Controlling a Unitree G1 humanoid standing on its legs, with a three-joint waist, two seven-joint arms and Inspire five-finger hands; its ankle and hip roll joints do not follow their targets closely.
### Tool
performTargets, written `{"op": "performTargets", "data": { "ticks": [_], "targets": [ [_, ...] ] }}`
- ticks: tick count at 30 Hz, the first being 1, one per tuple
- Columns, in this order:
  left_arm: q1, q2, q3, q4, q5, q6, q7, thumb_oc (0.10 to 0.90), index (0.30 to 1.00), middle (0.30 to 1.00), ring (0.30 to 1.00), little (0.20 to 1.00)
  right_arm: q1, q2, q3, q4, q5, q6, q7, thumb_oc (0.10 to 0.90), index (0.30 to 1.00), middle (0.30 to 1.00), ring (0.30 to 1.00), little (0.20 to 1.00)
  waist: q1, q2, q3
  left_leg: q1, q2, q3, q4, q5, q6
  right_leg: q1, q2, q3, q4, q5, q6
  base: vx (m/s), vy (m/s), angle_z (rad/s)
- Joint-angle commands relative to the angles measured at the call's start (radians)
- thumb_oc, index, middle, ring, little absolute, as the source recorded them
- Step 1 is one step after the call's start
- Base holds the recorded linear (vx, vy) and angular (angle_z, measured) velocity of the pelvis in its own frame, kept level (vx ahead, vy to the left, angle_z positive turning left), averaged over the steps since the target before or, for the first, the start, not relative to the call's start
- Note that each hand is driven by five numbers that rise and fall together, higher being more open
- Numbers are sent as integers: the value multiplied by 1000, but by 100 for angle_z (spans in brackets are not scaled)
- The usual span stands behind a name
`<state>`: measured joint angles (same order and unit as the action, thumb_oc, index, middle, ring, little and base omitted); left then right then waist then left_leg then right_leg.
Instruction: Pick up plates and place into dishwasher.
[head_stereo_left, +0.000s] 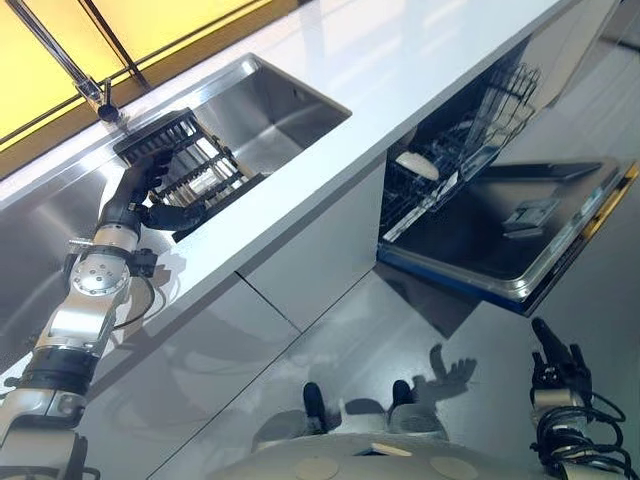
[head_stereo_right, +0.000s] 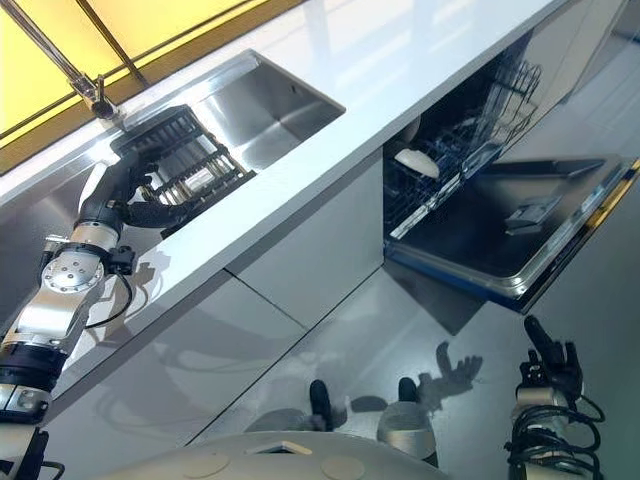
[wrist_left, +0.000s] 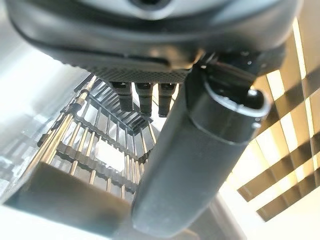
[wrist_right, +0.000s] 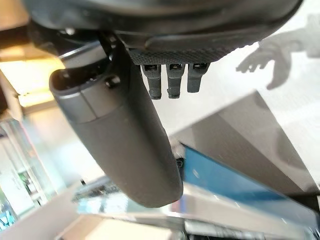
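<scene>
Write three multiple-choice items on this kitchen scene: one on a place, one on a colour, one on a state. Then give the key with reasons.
1. Where is the black slatted dish rack?
A. at the steel sink
B. on the floor
C. inside the dishwasher

2. What colour is the long countertop?
A. black
B. white
C. red

3. How is the dishwasher door?
A. shut
B. taken off
C. folded down open

Key: 1 A, the rack sits at the sink's edge, where the left hand reaches; 2 B, the counter is glossy white; 3 C, the door lies flat, the lower rack exposed. The right hand hangs low, fingers straight.
</scene>
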<state>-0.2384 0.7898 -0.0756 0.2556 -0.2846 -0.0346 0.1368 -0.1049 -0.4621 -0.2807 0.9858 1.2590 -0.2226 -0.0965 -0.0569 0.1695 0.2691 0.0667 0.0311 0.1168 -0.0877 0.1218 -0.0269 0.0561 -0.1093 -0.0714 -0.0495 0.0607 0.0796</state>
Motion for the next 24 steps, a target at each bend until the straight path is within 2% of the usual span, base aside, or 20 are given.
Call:
{"op": "performTargets", "data": {
  "ticks": [1,4,9,12,16,24],
  "targets": [
    [-194,4,40,-30,-42,-154,117,800,900,900,900,900,-154,-107,-19,-66,87,-130,109,800,900,900,900,900,14,10,55,-152,-24,-95,221,-131,-40,-174,-9,-69,316,-184,-43,-198,53,-4],
    [-215,-9,32,-21,-42,-179,150,800,900,900,900,900,-223,-110,2,-107,185,-165,206,800,900,900,900,900,12,27,99,-212,-26,-100,286,-142,-41,-252,-22,-65,404,-208,-60,-139,24,-10],
    [-246,-24,19,13,-28,-199,171,800,900,900,900,900,-300,-92,43,-200,275,-222,366,800,900,900,900,900,8,32,143,-283,-29,-101,368,-162,-40,-340,-24,-57,509,-237,-84,-74,-3,8],
    [-259,-19,19,22,-28,-195,167,800,900,900,900,900,-320,-95,60,-242,263,-175,465,800,900,900,900,900,5,27,162,-314,-30,-101,412,-169,-41,-372,-22,-50,555,-248,-94,-17,-8,-10],
    [-254,-3,39,4,-27,-184,159,800,900,900,900,900,-345,-135,109,-309,168,-102,566,800,900,900,900,900,10,7,190,-357,-35,-101,479,-190,-34,-407,-22,-40,612,-270,-104,-28,5,-4],
    [-239,8,64,-1,-16,-162,133,800,900,900,900,900,-388,-139,203,-504,37,-39,630,800,900,900,900,900,23,-30,219,-410,-27,-94,574,-174,-30,-413,-13,-32,639,-264,-111,3,15,-9]
  ]
}}
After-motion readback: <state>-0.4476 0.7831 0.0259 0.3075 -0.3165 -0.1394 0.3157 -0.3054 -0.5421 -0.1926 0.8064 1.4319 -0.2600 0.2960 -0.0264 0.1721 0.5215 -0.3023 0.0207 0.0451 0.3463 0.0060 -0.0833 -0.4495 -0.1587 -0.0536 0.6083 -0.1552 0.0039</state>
